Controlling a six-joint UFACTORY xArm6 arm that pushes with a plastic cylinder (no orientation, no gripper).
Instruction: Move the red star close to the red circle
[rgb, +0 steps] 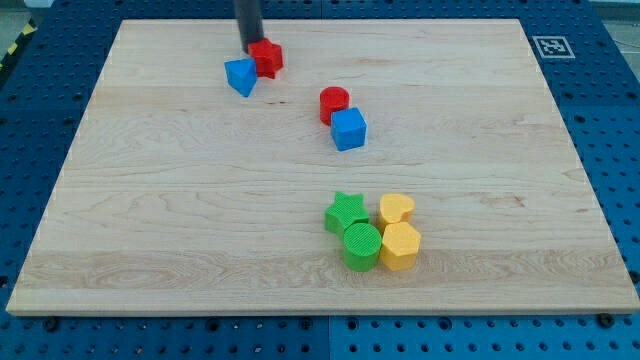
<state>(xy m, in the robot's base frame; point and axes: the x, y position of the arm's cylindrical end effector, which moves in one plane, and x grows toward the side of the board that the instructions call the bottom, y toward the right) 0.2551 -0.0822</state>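
The red star (268, 58) lies near the view's top, left of centre, touching a blue block (241, 76) at its lower left. The red circle (334, 103) lies to the right and lower, touching a blue cube (348, 129) just below it. My tip (250, 46) is at the red star's upper left edge, touching or nearly touching it. The rod rises out of the view's top.
A green star (346, 212), a green circle (361, 246), a yellow heart-like block (396, 210) and a yellow hexagon (400, 246) cluster at lower right of centre. The wooden board (150, 200) sits on a blue pegboard. A marker tag (551, 46) is at top right.
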